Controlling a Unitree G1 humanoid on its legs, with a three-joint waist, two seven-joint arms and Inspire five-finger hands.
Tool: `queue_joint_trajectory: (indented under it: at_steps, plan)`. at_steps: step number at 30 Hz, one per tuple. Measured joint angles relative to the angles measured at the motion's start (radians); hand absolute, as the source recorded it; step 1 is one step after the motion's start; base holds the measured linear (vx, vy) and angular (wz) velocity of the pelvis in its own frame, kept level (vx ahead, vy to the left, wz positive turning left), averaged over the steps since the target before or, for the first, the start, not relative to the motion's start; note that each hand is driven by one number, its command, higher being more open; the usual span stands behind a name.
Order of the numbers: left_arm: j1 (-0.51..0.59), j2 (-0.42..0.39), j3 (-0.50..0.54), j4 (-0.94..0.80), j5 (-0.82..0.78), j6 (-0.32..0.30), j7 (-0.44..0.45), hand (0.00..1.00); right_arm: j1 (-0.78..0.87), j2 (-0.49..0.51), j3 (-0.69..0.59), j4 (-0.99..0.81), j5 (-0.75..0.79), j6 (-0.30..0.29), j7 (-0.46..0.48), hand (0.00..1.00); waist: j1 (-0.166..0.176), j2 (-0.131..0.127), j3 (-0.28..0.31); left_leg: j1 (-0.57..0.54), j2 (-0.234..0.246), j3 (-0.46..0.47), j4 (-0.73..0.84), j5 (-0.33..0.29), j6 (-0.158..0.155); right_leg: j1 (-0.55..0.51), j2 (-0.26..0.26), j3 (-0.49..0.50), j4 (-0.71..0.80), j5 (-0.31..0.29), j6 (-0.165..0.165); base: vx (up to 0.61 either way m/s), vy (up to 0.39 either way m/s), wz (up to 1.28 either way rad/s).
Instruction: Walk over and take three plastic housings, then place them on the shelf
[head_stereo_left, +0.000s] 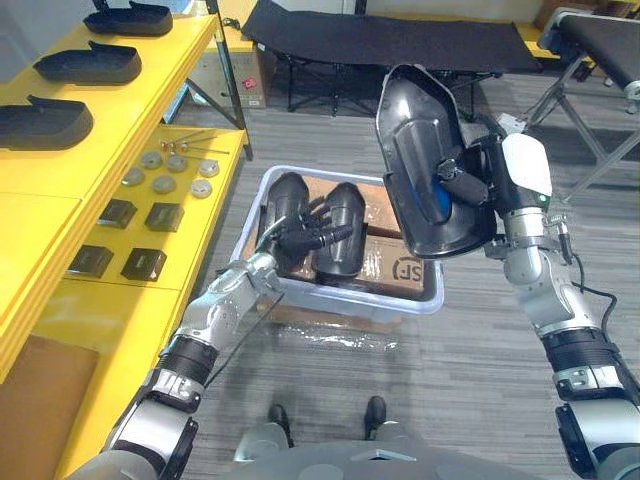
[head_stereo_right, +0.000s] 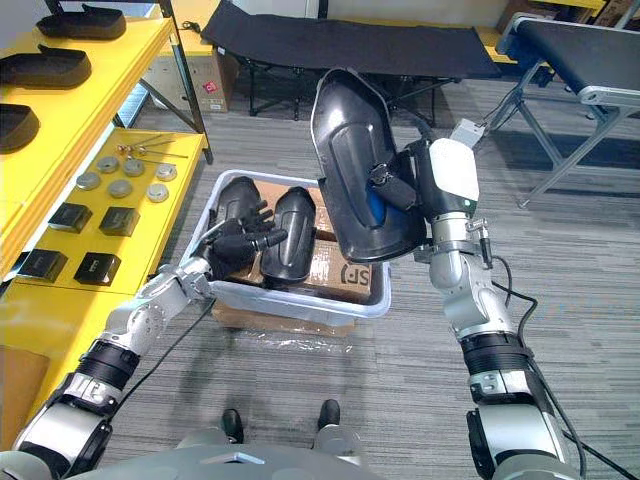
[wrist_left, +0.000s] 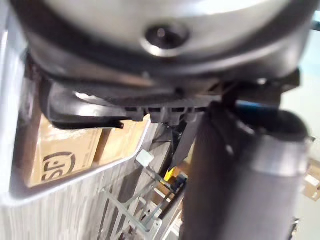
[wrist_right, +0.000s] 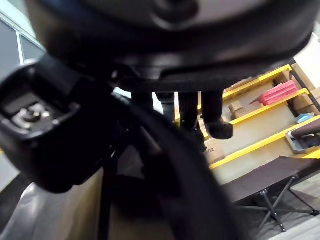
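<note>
One black housing (head_stereo_left: 415, 130), upright, in the curled right hand (head_stereo_left: 470, 185)

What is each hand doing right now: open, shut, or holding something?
Left hand: open, fingers spread over the housings in the bin.
Right hand: shut on a black plastic housing, raised above the bin.

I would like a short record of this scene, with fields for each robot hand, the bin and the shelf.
right robot hand: shut on a black housing, raised above the bin
left robot hand: open, fingers spread over the housings in the bin
bin contents: two housings on cardboard boxes
shelf: yellow, on the robot's left
shelf top level: three black parts
shelf lower level: discs and small black boxes
</note>
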Motion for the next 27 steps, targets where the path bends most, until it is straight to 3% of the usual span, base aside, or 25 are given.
queue_joint_trajectory:
  at_steps: [10, 16, 27]
  plan:
    - [-0.003, -0.057, -0.119, -0.088, -0.123, 0.002, -0.026, 1.00, 0.000, 0.047, 0.067, 0.037, 0.000, -0.026, 0.014, 0.00, -0.001, -0.006, -0.038, 0.057, -0.019, 0.002, -0.148, 0.097, 0.001, -0.011, 0.000, -0.012, -0.002, -0.004, -0.005, -0.02, -0.004, 0.01]
    - [-0.003, -0.072, -0.149, -0.098, -0.128, 0.002, -0.005, 1.00, 0.000, 0.063, 0.111, 0.065, 0.001, -0.028, 0.024, 0.00, 0.002, -0.020, -0.052, 0.069, -0.025, -0.003, -0.161, 0.104, 0.003, -0.001, -0.001, -0.018, -0.003, -0.003, -0.004, 0.00, 0.000, 0.03]
    - [0.000, -0.080, -0.238, -0.098, -0.075, 0.002, 0.198, 1.00, 0.003, 0.089, 0.195, 0.106, 0.002, -0.033, 0.022, 0.00, 0.002, -0.022, -0.070, 0.080, -0.031, -0.016, -0.161, 0.105, 0.005, 0.021, -0.003, -0.024, -0.018, 0.000, 0.001, 0.00, 0.000, 0.01]
